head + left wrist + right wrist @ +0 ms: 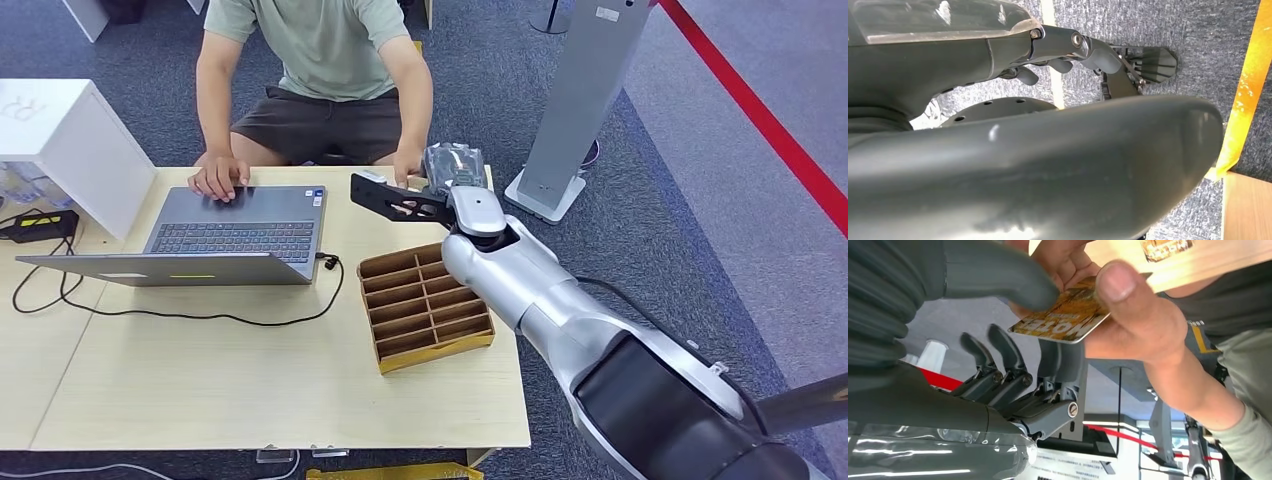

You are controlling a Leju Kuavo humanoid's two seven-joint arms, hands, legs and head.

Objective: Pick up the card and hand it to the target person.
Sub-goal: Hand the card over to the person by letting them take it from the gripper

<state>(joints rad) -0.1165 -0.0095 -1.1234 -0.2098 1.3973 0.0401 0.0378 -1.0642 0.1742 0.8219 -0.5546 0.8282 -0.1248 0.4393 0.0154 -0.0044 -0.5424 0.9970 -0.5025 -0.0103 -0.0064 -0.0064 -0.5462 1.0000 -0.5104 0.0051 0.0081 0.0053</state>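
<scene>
An orange patterned card [1063, 320] is near the thumb tip of my open right hand [998, 365], the dark fingers [1053, 357] spread clear of it. The person's hand [1133, 315] grips the same card from the opposite end, thumb pressed on it. In the head view my right hand [455, 170] reaches over the table's far edge, meeting the person's hand [408, 172]; the card is hidden there. The person [320, 60] sits behind the table. My left hand [1063, 65] hangs over grey carpet, fingers loose and holding nothing.
An open laptop [240, 235] lies on the wooden table [250, 390], the person's other hand on it, with a black cable trailing off. A brown divided box [425, 305] sits under my right forearm. A white box [70, 135] stands at the left, a grey stand [580, 100] at the right.
</scene>
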